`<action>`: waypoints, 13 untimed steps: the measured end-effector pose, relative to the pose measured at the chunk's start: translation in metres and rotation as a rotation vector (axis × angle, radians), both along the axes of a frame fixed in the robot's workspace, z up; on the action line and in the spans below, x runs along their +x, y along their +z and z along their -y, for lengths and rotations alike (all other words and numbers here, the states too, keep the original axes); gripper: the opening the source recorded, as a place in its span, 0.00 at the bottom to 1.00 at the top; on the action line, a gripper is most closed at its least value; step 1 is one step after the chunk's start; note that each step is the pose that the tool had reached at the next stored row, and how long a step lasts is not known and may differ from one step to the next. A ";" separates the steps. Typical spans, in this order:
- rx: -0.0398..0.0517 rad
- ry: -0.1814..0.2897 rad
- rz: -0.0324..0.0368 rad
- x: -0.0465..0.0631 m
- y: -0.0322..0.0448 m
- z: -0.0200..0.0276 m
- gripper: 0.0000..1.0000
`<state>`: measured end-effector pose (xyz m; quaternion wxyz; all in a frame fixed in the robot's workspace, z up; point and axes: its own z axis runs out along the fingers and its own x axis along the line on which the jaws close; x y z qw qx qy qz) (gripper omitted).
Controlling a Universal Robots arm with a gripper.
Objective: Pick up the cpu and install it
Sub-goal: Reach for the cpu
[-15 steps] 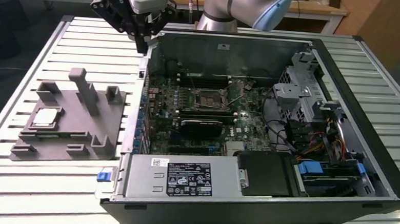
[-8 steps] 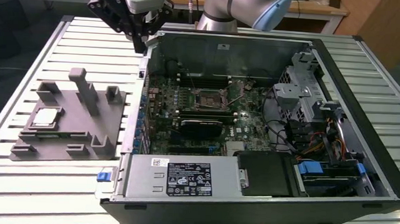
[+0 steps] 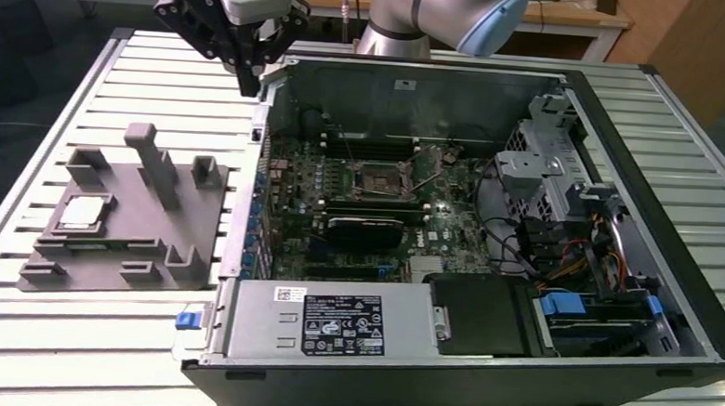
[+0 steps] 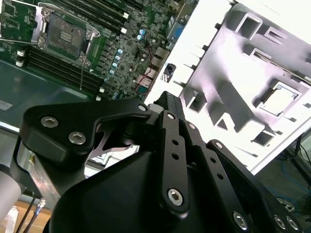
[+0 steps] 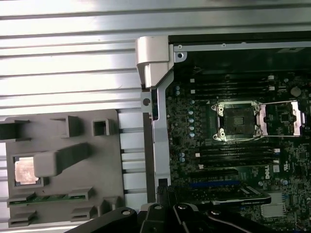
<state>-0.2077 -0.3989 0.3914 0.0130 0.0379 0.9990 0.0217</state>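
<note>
Black links of the gripper [image 4: 165, 99] crowd the foreground in the second wrist view. They taper to fingers that look drawn together, with nothing held between them. In the exterior view the gripper hangs above the rear corner of the open computer case [image 3: 406, 89], on the exterior view's left side of it, clear of the case wall and touching nothing.

Outward from there, the cpu [image 3: 83, 212] lies flat in a square pocket of the grey fixture [image 3: 149, 238], which rests on the slatted table [image 3: 45, 103] just beside the case. From the gripper, the cpu is toward the exterior view's left and nearer that camera, well apart and lower. It is square, so it has no long axis; its edges run roughly in line with the fixture's edges.

On the gripper's other side, inside the case, the socket [image 3: 382, 181] sits on the motherboard [image 3: 338, 192] with its retaining frame apparently lifted and nothing seated in it. The pickup looks not yet begun.
</note>
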 end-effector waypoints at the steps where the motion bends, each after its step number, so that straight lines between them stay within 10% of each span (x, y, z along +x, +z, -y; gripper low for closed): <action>1: 0.0000 0.000 0.0000 0.000 0.0000 0.0000 0.11; 13: 0.0001 0.000 0.0000 -0.008 -0.0004 0.0000 0.11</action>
